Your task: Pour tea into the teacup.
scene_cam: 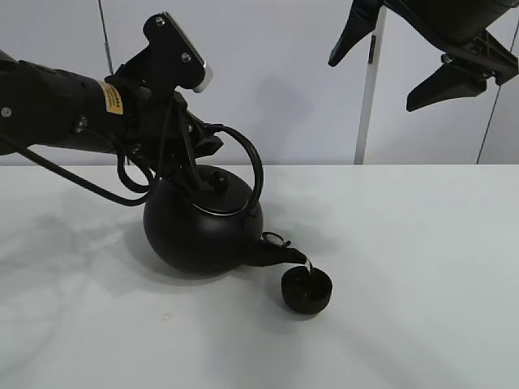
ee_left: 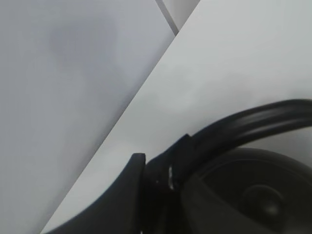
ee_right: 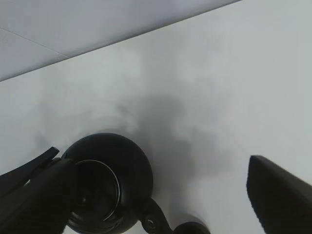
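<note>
So the left hand (scene_cam: pixel 197 144) is clamped on the handle of the tilted kettle (scene_cam: pixel 203 227), while the right hand (scene_cam: pixel 371 81) hangs released well above it. The teacup (scene_cam: pixel 306 290) sits just under the kettle's spout, with the tea (scene_cam: pixel 308 263) threading in. The cup's tiny, so over-tilting could flood the table (scene_cam: pixel 422 243).

Matt black kettle (scene_cam: pixel 199 235) with a faint sheen, matt black teacup (scene_cam: pixel 306 290), smooth pale matt tabletop (scene_cam: pixel 405 267)
</note>
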### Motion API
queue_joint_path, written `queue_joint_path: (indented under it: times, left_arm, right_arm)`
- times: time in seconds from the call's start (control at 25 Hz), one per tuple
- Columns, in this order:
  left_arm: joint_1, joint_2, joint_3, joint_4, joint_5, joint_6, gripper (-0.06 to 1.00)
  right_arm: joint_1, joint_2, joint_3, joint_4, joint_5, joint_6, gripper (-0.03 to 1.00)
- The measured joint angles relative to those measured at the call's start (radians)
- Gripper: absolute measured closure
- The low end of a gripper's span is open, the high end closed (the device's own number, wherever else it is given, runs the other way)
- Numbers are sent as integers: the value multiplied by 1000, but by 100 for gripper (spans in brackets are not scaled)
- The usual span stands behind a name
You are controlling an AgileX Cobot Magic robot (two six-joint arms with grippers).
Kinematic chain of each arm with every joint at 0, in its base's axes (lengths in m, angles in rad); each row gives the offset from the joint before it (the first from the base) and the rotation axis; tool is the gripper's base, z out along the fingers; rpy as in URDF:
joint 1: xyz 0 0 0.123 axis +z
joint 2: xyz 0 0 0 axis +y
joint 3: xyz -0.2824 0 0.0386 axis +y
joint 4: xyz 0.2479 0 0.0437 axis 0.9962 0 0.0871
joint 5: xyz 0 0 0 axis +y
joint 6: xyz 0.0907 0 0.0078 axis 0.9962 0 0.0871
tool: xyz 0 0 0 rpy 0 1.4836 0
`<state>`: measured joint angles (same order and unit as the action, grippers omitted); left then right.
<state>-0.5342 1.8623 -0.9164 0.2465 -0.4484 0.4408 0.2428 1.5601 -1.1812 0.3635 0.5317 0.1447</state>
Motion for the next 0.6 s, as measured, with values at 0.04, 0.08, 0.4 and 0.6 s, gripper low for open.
queue_joint_path:
  times: [0.04, 0.08, 0.4, 0.6]
  left_arm:
    - [0, 0, 0, 0, 0, 0, 84]
    - [0, 0, 0, 0, 0, 0, 84]
    - [0, 0, 0, 0, 0, -119, 84]
    - [-6, -15, 0, -47, 9, -144, 84]
  right_arm:
    - [0, 0, 0, 0, 0, 0, 32]
    - [0, 0, 0, 0, 0, 0, 32]
    - [0, 0, 0, 0, 0, 0, 32]
    - [0, 0, 0, 0, 0, 0, 32]
